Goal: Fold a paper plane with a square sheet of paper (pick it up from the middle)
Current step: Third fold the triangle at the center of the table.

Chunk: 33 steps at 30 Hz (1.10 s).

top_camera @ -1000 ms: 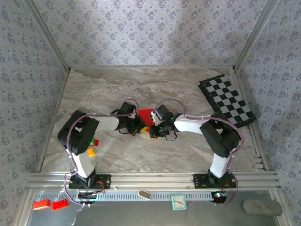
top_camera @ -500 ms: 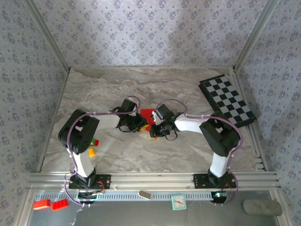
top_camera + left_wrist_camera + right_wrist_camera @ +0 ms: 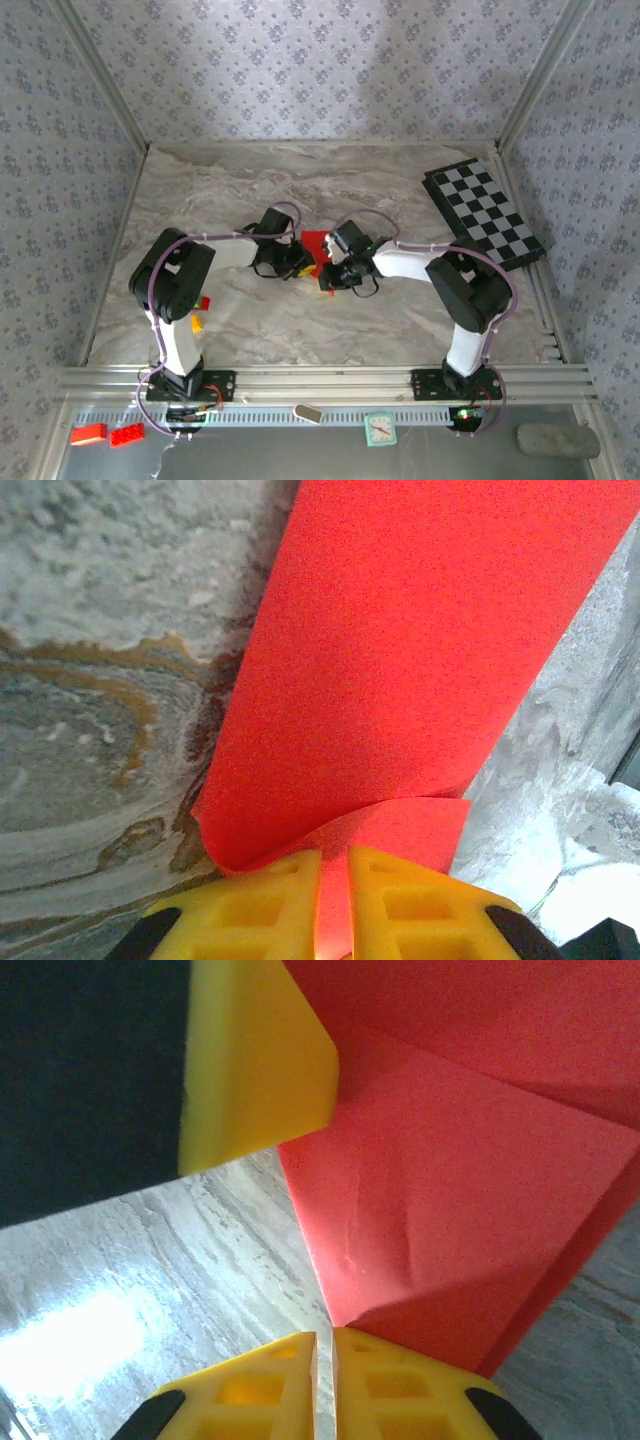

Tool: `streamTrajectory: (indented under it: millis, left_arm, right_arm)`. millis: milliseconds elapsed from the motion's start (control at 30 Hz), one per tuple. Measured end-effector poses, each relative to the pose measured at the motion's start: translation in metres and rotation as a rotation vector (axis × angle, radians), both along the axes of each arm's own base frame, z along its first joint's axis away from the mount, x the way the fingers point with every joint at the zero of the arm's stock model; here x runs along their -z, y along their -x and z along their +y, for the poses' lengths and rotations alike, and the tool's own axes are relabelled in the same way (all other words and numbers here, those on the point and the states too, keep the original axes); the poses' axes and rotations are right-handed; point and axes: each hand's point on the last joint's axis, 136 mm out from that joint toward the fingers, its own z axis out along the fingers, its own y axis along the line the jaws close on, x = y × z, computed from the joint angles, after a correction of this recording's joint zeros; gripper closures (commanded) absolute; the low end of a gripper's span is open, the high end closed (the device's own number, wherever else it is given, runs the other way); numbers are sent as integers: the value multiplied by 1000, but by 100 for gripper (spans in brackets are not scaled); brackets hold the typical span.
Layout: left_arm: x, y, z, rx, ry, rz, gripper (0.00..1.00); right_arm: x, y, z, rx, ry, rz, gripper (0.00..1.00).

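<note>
In the middle of the top view, the two claws meet tip to tip over the marble-patterned table [image 3: 400, 330], with the square sheet of paper [image 3: 314, 242] just above them. At the bottom of the left wrist view, the left claw [image 3: 334, 865] rests its yellow fingers, slightly apart, on the red sheet, and the paper curls upward from a bent lower edge. The right claw [image 3: 324, 1340] is pressed nearly together at the creased lower corner of the sheet. Whether it grips any paper I cannot tell. A checkered board [image 3: 487, 212] lies at the table's upper right.
</note>
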Motion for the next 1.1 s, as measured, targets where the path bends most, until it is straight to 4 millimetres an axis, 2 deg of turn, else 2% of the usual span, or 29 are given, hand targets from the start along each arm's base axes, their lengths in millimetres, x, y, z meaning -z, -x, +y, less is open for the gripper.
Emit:
streamTrajectory:
  millis: [200,367,567,800,1100]
  left_arm:
    - [0,0,0,0,-4,0,84]
    - [0,0,1,-1,-7,4,84]
    - [1,0,1,-2,-10,5,85]
    - [1,1,2,-8,-18,13,86]
    - [2,1,3,-12,-29,27,87]
  right_arm:
    - [-12,-10,7,3,-22,-22,86]
    - [-10,-15,10,4,-19,-23,86]
    - [3,-11,6,7,16,11,86]
    - [6,-8,4,5,11,12,86]
    - [7,19,-13,-11,11,50,86]
